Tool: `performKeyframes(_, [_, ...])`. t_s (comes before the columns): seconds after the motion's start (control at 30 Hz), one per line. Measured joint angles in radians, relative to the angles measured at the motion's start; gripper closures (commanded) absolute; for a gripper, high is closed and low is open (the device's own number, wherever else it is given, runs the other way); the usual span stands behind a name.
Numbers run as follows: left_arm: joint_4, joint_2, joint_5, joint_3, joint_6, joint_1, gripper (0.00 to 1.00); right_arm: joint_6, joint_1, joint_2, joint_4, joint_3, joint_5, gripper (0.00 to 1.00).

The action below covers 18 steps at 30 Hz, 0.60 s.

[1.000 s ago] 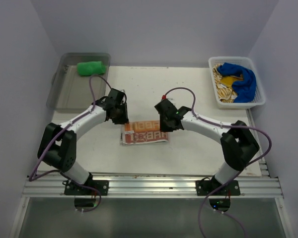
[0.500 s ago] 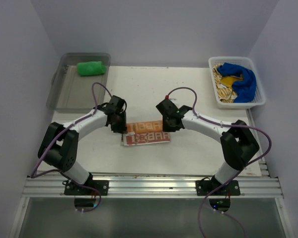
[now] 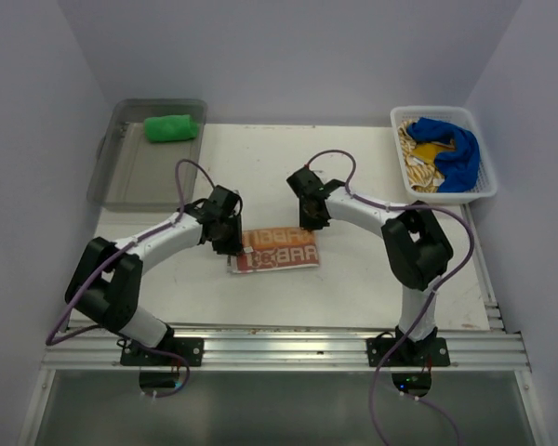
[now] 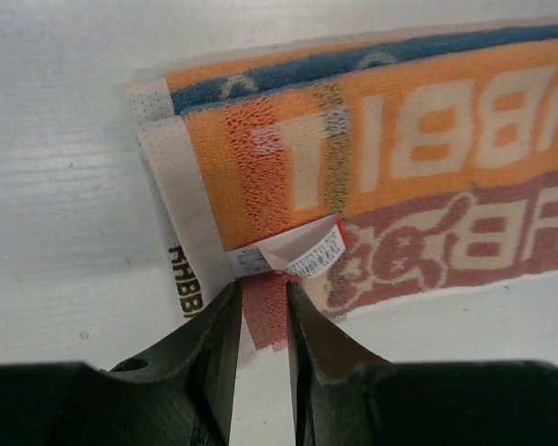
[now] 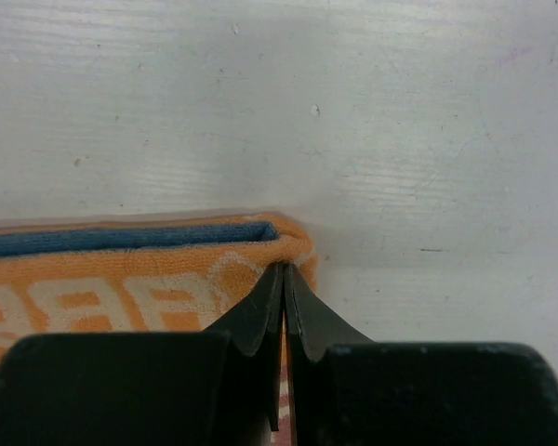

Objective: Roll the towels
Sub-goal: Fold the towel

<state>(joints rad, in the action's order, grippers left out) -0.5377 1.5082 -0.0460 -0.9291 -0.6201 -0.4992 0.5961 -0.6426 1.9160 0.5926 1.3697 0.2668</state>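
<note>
**If two corners are held unequally, a skewed roll is the chief risk**

Since the orange-and-white towel (image 3: 277,251) lies folded flat in the middle of the tabletop (image 3: 363,279), between the two arms, no roll is judged to have been started on it.

The left end effector (image 3: 231,243) is set at the towel's near-left corner. In the left wrist view its fingers are drawn close, with a strip of reddish cloth seen between them just beside the white label (image 4: 298,253). It is therefore judged to be still part open over that edge.

The right end effector (image 3: 311,221) is at the far-right corner, with its fingers pressed together at the folded edge. Whether any cloth is caught there cannot be told.

Several failures can be foreseen:
- If only the top layer is held on the left, the fold would be peeled open rather than turned over as one.
- If nothing is held on the right, one end would be dragged alone and a slanted, cone-shaped roll produced.
- Because the cloth is soft and the tabletop looks smooth, the whole towel could be slid along instead of rolled.

The green towel (image 3: 171,126) is seen bundled in the clear bin (image 3: 121,181) at far left. The blue towel (image 3: 454,149) and the yellow-tan towel (image 3: 415,160) are heaped in the white basket (image 3: 446,197) at far right, so most of the task is judged outstanding.
</note>
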Motion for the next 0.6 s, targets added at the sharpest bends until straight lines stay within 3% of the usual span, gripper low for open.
performKeyframes(0.3, [0.009,0.137,0.005,-0.023,0.008,-0.001,0.70,0.007,0.016,-0.053,-0.113,-0.175,-0.026,1.00])
performKeyframes(0.43, [-0.027,0.217,0.022,-0.120,0.029,-0.002,0.70,0.048,-0.009,-0.158,-0.153,-0.315,-0.033,1.00])
performKeyframes(0.6, [-0.048,0.365,0.045,-0.308,0.066,-0.002,0.71,0.148,-0.128,-0.304,-0.136,-0.470,-0.035,0.99])
